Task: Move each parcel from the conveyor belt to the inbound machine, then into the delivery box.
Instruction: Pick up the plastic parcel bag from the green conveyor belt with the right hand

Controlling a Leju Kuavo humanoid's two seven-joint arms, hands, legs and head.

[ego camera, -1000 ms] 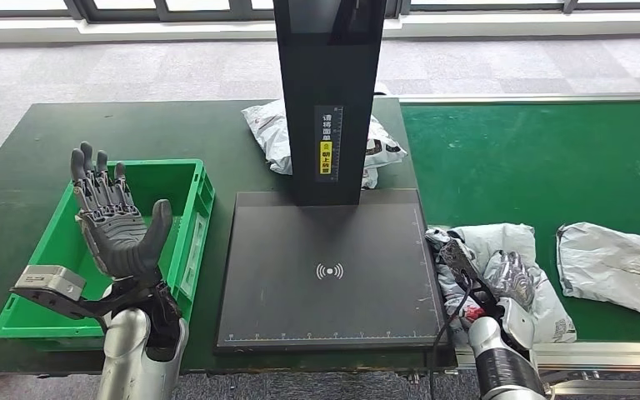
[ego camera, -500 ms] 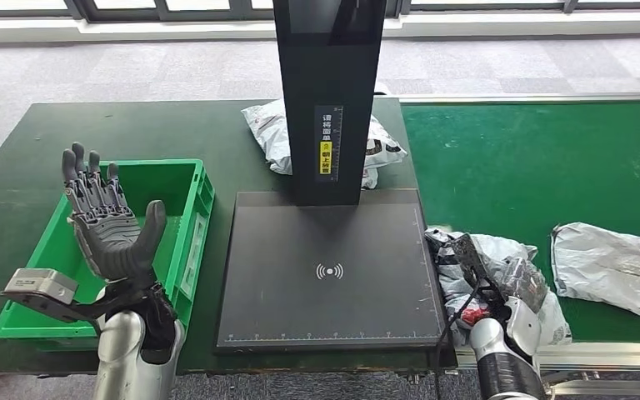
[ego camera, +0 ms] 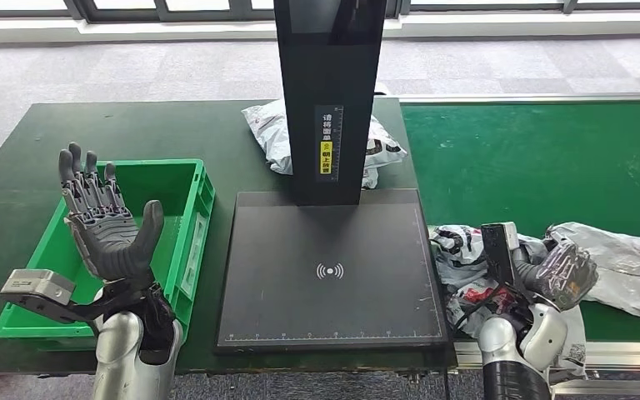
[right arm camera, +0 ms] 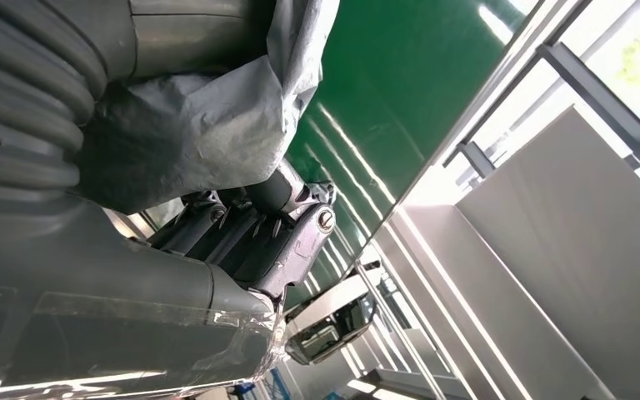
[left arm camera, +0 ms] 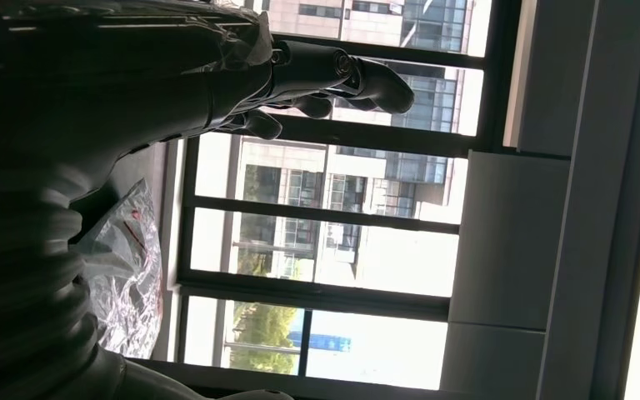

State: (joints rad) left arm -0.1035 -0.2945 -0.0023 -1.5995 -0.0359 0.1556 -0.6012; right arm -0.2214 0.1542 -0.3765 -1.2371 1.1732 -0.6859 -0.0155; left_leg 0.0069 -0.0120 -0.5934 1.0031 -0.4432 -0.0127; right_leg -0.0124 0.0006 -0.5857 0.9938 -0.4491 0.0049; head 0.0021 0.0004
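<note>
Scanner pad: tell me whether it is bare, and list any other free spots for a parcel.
The black scanner pad is bare from its post to the near edge. The green crate looks empty beside the raised left hand. The conveyor belt is open farther back; its near edge is crowded with parcels and the right hand.

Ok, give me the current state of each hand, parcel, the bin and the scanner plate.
Left hand: open, raised over the green bin.
Right hand: gripping the crumpled parcel.
Crumpled parcel: lifted off the belt, held.
Second parcel: lying loose on the belt.
Third parcel: behind the scanner post.
Green bin: empty.
Scanner plate: bare.
</note>
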